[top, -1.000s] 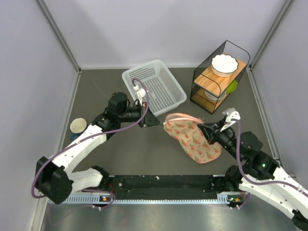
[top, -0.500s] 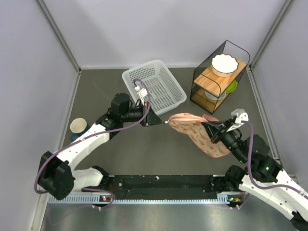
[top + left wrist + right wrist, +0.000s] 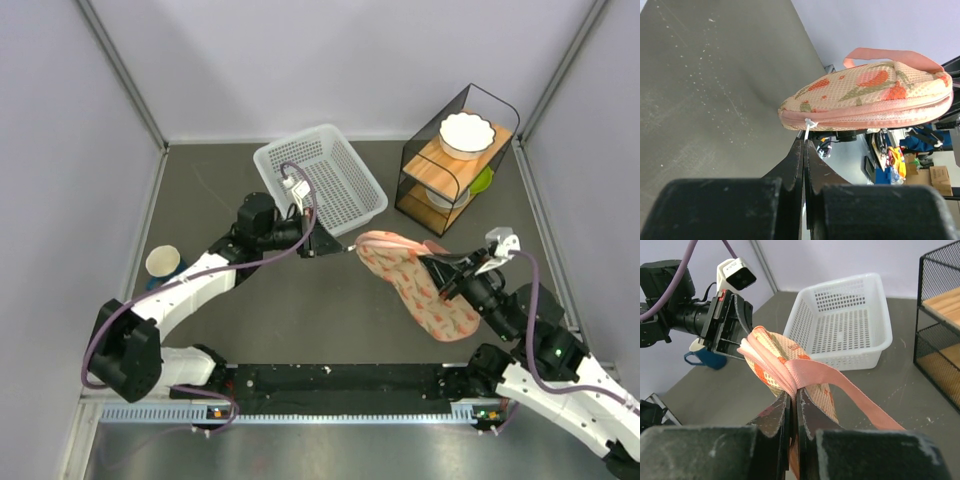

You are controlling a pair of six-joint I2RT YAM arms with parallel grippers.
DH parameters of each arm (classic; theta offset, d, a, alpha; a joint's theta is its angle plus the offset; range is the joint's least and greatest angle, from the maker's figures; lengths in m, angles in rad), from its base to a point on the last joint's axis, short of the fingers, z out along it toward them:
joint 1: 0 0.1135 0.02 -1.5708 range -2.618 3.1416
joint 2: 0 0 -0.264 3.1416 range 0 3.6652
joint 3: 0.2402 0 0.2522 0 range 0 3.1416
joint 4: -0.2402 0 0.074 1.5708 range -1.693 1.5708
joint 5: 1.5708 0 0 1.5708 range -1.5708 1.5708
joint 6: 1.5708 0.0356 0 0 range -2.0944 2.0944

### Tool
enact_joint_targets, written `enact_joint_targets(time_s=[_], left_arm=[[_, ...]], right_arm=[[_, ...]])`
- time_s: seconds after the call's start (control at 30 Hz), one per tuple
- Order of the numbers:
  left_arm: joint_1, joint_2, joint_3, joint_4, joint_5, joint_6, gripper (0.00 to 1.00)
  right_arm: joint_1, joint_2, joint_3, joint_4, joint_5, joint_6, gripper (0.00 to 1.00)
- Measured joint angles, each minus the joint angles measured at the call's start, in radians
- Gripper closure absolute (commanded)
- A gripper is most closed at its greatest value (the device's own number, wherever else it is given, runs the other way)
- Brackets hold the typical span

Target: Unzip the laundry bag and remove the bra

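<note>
The laundry bag (image 3: 415, 285) is a beige-pink patterned case with pink trim, held off the table between both arms, and its zip looks closed. My left gripper (image 3: 335, 252) is shut on the white zipper pull (image 3: 809, 125) at the bag's left tip (image 3: 790, 112). My right gripper (image 3: 437, 278) is shut on the bag's pink trim, where the pink strap (image 3: 840, 385) joins it (image 3: 790, 382). The bag also shows in the left wrist view (image 3: 870, 100) and the right wrist view (image 3: 772, 357). The bra is hidden.
A white perforated basket (image 3: 320, 180) stands behind the left gripper, also in the right wrist view (image 3: 850, 315). A black wire shelf with a white bowl (image 3: 465, 135) is at the back right. A white and blue mug stands at the left.
Both arms have shifted right with the bag between them. The bag is still held off the table between the grippers.
</note>
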Motion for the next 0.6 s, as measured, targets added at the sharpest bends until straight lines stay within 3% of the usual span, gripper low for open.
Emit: enact_joint_targets(time_s=[0.4,0.43,0.47,0.6], left_arm=[[-0.034,0.123,-0.020,-0.058,-0.105,0.104,0.99],[-0.037,0.135,-0.020,-0.066,-0.111,0.111,0.94],[-0.041,0.138,-0.020,-0.082,-0.123,0.119,0.75],[-0.079,0.080,-0.011,-0.186,-0.233,0.179,0.36]], right_arm=[[0.000,0.171,-0.055,0.087,0.084,0.083,1.00],[0.000,0.188,-0.054,0.090,0.093,0.083,1.00],[0.000,0.209,-0.053,0.091,0.099,0.084,1.00],[0.000,0.338,-0.005,0.081,0.119,0.120,1.00]])
